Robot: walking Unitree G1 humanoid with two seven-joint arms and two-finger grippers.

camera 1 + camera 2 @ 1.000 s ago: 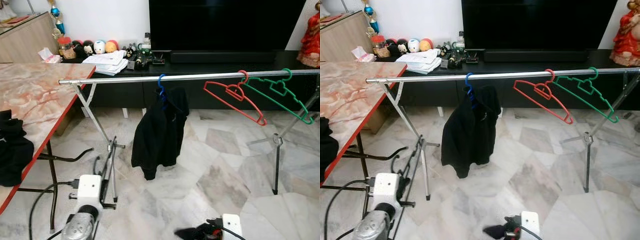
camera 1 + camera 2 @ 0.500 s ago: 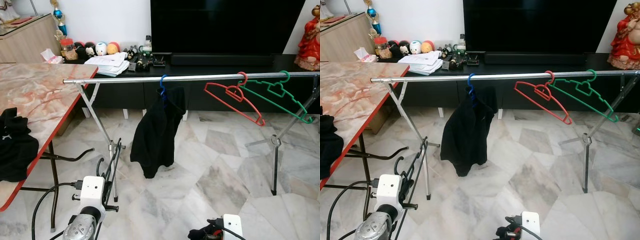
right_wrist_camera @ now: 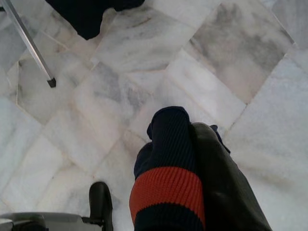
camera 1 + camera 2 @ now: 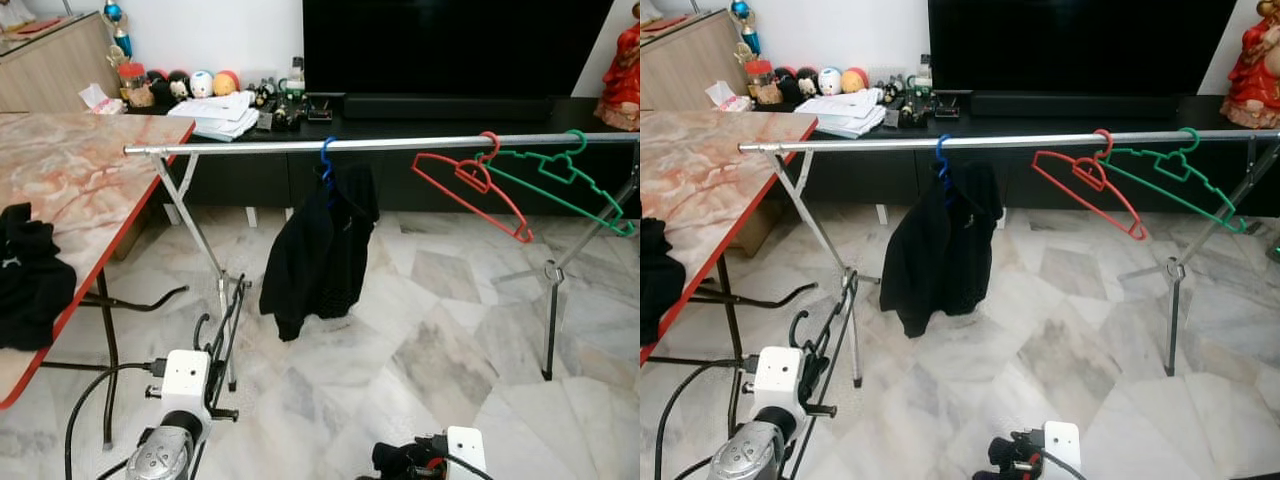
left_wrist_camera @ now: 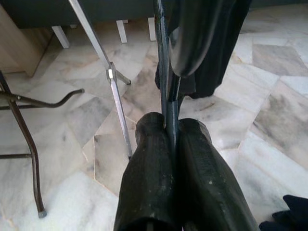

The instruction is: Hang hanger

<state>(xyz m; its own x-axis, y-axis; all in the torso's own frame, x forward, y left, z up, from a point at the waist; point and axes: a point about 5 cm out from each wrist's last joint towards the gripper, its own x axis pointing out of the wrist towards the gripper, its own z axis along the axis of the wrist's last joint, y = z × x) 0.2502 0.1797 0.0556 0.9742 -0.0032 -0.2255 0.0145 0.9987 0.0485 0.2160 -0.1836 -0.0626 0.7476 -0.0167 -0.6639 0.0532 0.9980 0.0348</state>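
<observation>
A silver clothes rail (image 4: 400,143) runs across the room. On it hang a black jacket (image 4: 320,250) on a blue hanger (image 4: 323,160), a red hanger (image 4: 470,182) and a green hanger (image 4: 560,178). Low at the left, my left gripper (image 5: 172,127) is shut on the thin bar of a black hanger (image 4: 212,325), whose hook curves up ahead of the fingers. Low at the right, my right gripper (image 3: 190,132) is shut on a navy knit cloth with a red band (image 3: 166,163), which shows as a dark bundle (image 4: 400,460) near the floor.
A marble-topped table with a red edge (image 4: 90,170) stands at the left, with a black garment (image 4: 28,275) on it. The rail's crossed legs (image 4: 200,240) and right stand (image 4: 550,300) rest on the marble floor. Behind is a dark TV bench (image 4: 450,110) with toys and papers.
The camera has shifted a little, so the whole scene sits slightly differently. The hanging jacket has swung a bit to the left. Both arms stay low with their grips unchanged.
</observation>
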